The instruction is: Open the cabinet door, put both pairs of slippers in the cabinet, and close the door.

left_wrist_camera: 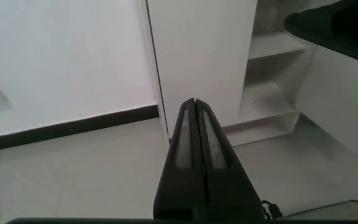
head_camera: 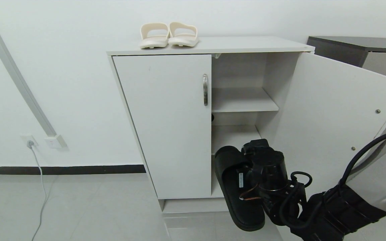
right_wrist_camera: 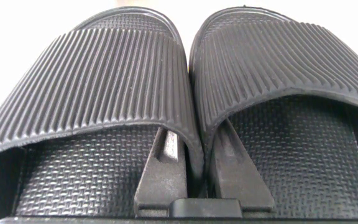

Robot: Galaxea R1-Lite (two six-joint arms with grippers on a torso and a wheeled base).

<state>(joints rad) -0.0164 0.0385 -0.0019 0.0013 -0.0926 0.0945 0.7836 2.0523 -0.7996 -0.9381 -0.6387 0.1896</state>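
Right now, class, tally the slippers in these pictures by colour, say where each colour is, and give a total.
Cream slippers, side by side on the cabinet top: 2
Black slippers, clamped together in the right gripper in front of the open cabinet: 2
Total: 4 slippers

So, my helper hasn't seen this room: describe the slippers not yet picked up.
Find the white cabinet against the wall. On its top sits the cream pair; the black pair is held in the right end effector.
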